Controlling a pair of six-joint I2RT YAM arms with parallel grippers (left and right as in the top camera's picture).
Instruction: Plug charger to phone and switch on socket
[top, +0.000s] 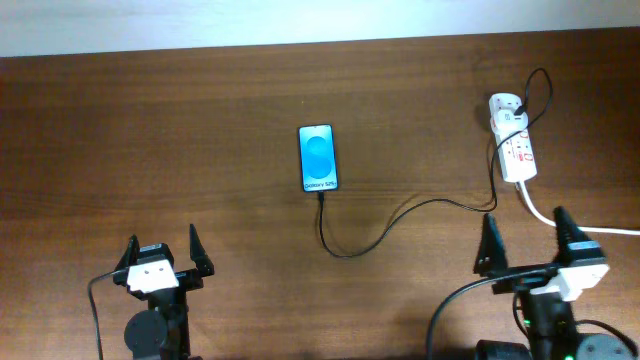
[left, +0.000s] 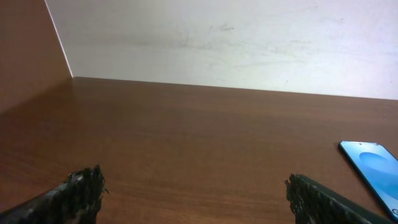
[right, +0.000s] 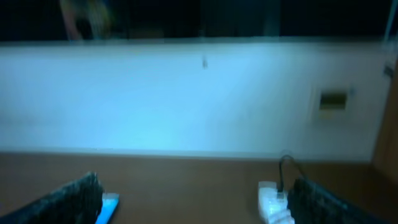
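As far as the overhead view shows, the charger (top: 400, 214) already runs from the socket (top: 515, 140) at the table's (top: 150, 130) far right to the lower edge of the phone (top: 319, 158), where its tip appears seated, so the plugging step looks done. The socket's switch is too small to read; I judge that pressing it is what is left. The left arm is still at the near edge and the right arm is moving high above the table, both well apart from everything: the left gripper (top: 163, 245) and right gripper (top: 525, 232) are each spread wide and hold nothing. Only the overhead view shows the cable's full run. The left wrist view catches just the phone's corner at its right edge. The right wrist view, dim and blurred, shows both phone and socket, the socket beside its right finger
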